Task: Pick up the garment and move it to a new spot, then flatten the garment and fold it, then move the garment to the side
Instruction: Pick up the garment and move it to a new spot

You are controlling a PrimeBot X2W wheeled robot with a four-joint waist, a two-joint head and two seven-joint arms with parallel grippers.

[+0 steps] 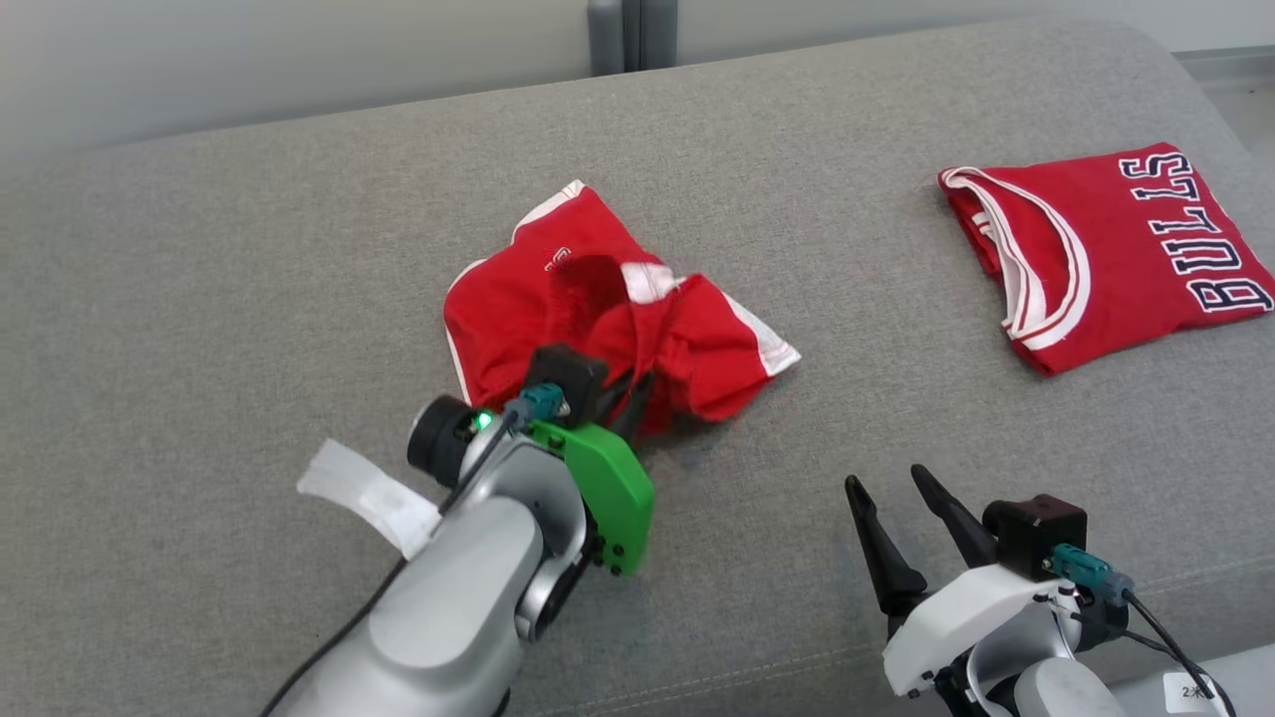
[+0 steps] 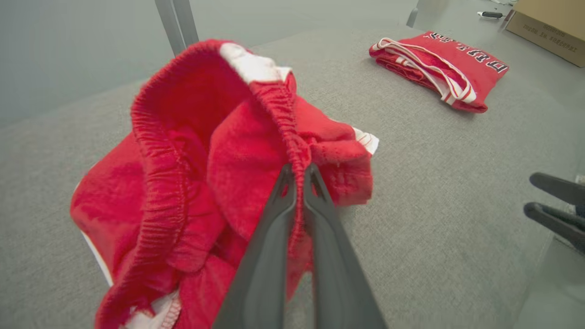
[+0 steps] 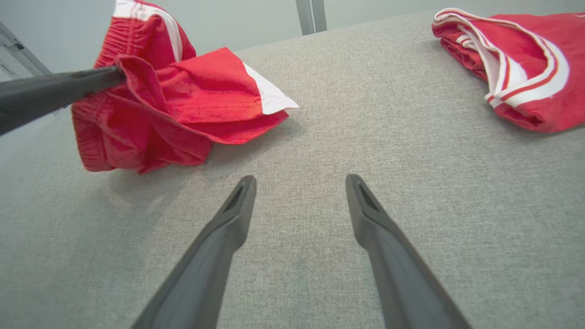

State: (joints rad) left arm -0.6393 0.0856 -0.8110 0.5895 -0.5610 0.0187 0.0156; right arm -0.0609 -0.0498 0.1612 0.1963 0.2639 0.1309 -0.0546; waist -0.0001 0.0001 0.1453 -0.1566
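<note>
The garment (image 1: 598, 309) is a pair of red shorts with white side stripes, lying crumpled in the middle of the grey fabric surface (image 1: 249, 259). My left gripper (image 1: 640, 386) is shut on the garment's elastic waistband, and in the left wrist view the gripper (image 2: 299, 172) pinches that gathered edge while the garment (image 2: 196, 151) bulges up around it. My right gripper (image 1: 885, 478) hangs open over bare fabric at the lower right, well apart from the shorts. In the right wrist view the gripper (image 3: 300, 179) is empty, with the garment (image 3: 183, 105) to its upper left.
A folded red "BULLS" jersey (image 1: 1126, 249) lies at the far right, also in view as the jersey (image 3: 525, 64). A grey post (image 1: 633, 35) stands behind the surface. A cardboard box (image 2: 548, 27) sits beyond the jersey. A white tag (image 1: 369, 493) hangs by my left forearm.
</note>
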